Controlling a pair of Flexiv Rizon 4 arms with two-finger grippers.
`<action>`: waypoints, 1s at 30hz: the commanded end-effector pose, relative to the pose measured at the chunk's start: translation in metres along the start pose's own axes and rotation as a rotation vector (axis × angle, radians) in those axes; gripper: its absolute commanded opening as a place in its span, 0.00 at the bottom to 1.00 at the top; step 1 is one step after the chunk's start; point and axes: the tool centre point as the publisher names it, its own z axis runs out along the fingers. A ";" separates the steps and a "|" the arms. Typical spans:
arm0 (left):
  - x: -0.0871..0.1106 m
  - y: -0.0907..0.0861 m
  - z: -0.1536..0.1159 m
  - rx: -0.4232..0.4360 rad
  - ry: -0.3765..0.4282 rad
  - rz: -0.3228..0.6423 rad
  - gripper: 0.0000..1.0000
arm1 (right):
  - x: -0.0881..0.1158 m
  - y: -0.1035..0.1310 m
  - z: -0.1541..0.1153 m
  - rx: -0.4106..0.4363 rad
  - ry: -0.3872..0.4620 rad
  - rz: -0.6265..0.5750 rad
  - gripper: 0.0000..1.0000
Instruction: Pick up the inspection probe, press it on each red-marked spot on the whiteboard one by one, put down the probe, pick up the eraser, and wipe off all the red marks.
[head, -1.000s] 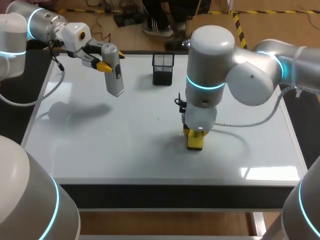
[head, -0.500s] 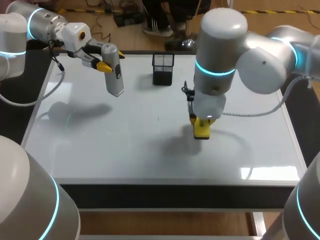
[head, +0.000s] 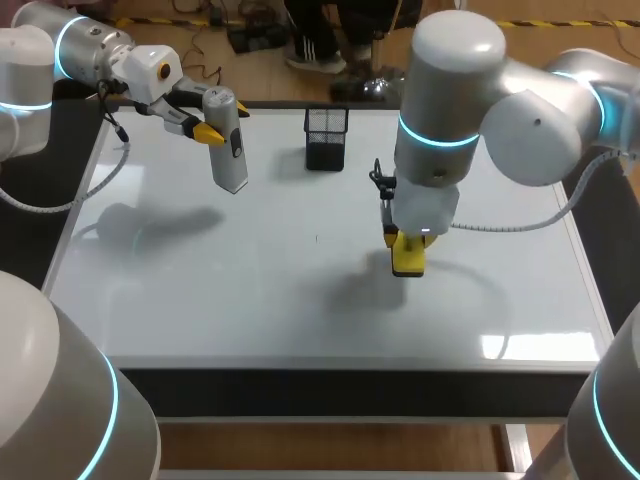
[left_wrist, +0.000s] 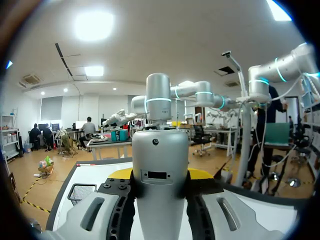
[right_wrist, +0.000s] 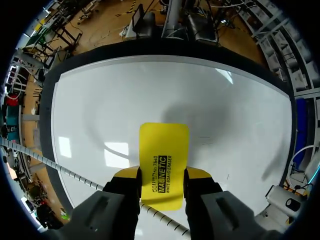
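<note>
Your right gripper (right_wrist: 162, 173) is closed across the narrow sides of the yellow eraser (head: 408, 256), right of centre on the whiteboard (head: 250, 290); both fingers are in contact with it. I judge the eraser light, stiff-backed and secure in that hold. Its back carries black print, not transcribed. Your left gripper (left_wrist: 160, 174) clamps the inspection probe (head: 228, 140) above the far-left corner.

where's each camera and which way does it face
Head: above and behind, looking down on the whiteboard; both arms show, left gripper holding the probe, right gripper the eraser.
Left wrist: on left arm, facing level across the room; its gripper clamps the probe.
Right wrist: on right arm, facing down at the whiteboard; its gripper clamps the eraser.
Shared: head and right wrist both show the eraser.
</note>
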 end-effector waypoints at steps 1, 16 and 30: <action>0.000 -0.001 0.000 -0.001 0.002 -0.001 0.00 | 0.001 0.000 -0.001 0.003 0.002 -0.002 0.00; 0.000 -0.001 0.000 -0.001 0.002 -0.001 0.00 | -0.007 -0.079 0.012 -0.022 -0.038 -0.033 0.00; 0.000 -0.001 0.000 -0.001 0.002 -0.001 0.00 | -0.017 -0.169 0.021 -0.028 -0.055 -0.042 0.00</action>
